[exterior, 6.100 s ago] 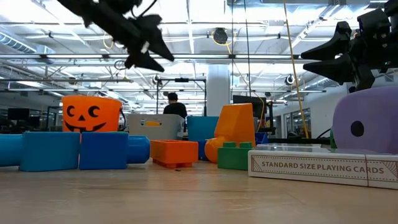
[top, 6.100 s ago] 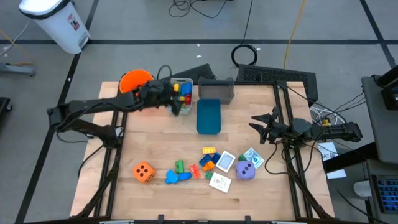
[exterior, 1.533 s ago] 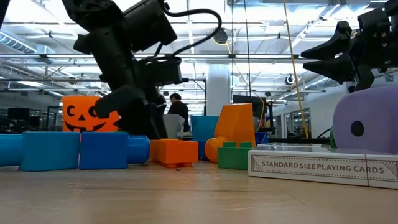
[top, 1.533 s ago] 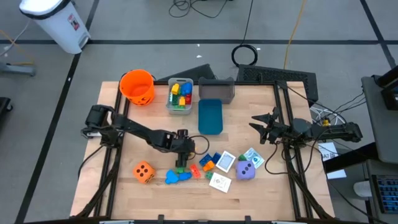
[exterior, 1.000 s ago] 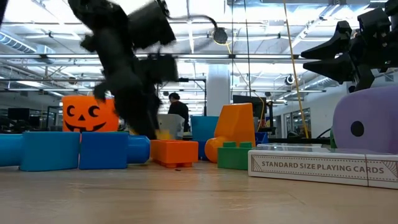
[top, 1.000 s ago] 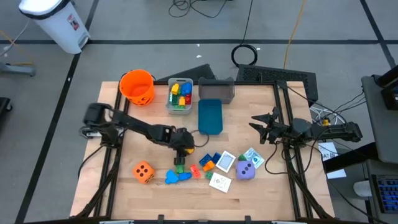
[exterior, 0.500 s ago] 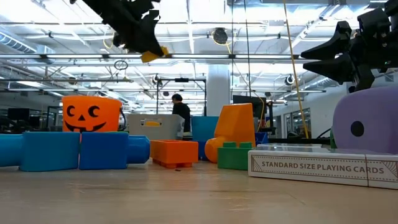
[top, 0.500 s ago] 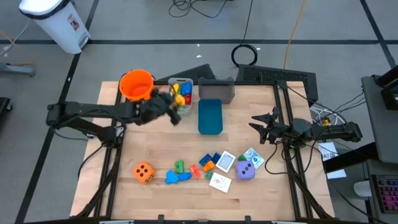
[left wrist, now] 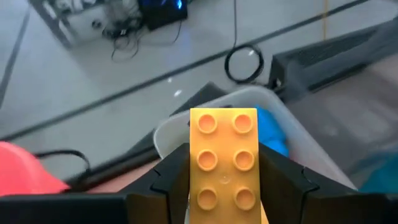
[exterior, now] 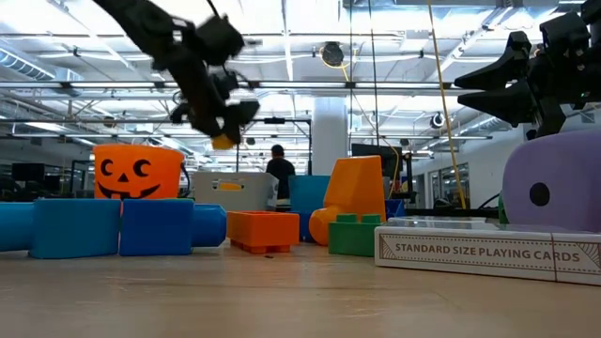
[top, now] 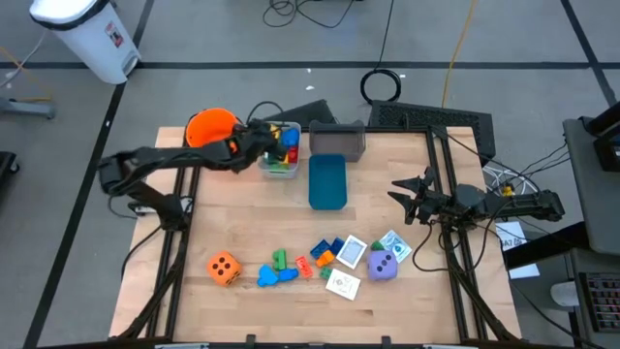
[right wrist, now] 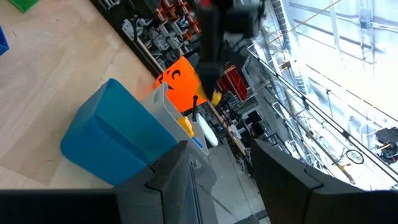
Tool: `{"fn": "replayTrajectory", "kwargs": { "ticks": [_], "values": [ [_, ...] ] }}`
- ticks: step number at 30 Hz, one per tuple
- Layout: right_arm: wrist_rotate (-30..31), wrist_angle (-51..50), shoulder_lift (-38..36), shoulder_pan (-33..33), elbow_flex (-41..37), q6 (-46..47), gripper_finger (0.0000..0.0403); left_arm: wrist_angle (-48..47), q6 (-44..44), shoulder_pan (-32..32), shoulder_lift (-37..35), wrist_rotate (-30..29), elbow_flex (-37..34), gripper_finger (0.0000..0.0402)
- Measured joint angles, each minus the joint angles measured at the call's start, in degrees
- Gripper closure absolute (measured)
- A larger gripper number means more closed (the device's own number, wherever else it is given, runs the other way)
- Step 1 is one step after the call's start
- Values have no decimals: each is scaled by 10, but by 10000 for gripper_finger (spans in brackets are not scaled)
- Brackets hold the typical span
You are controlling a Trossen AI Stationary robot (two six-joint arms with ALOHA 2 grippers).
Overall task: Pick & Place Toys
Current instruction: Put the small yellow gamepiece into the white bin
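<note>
Left gripper (top: pixel 263 136) raised over grey bin (top: pixel 268 167) at table rear, beside pumpkin bucket (top: pixel 205 126). Yellow block (left wrist: pixel 224 163) clamped between its fingers (left wrist: pixel 171 177), held above bin, clear of blocks already inside.

Right gripper (top: pixel 402 195) parked at table's right edge, off surface; fingers (right wrist: pixel 280 171) parted, nothing held.

Remaining toys grouped at table front: orange die (top: pixel 224 268), small blocks (top: pixel 281 268), cards (top: pixel 352 252), purple die (top: pixel 384 265). Blue bin (top: pixel 325 181) located at table centre.
</note>
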Motion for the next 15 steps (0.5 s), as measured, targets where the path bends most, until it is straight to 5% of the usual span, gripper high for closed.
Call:
{"fn": "replayTrajectory", "kwargs": {
  "ticks": [6, 15],
  "values": [
    [0, 0, 0, 0, 0, 0, 234, 90, -38, 29, 90, 122, 0, 252],
    [0, 0, 0, 0, 0, 0, 234, 141, -68, 18, 161, 146, 0, 242]
  ]
}}
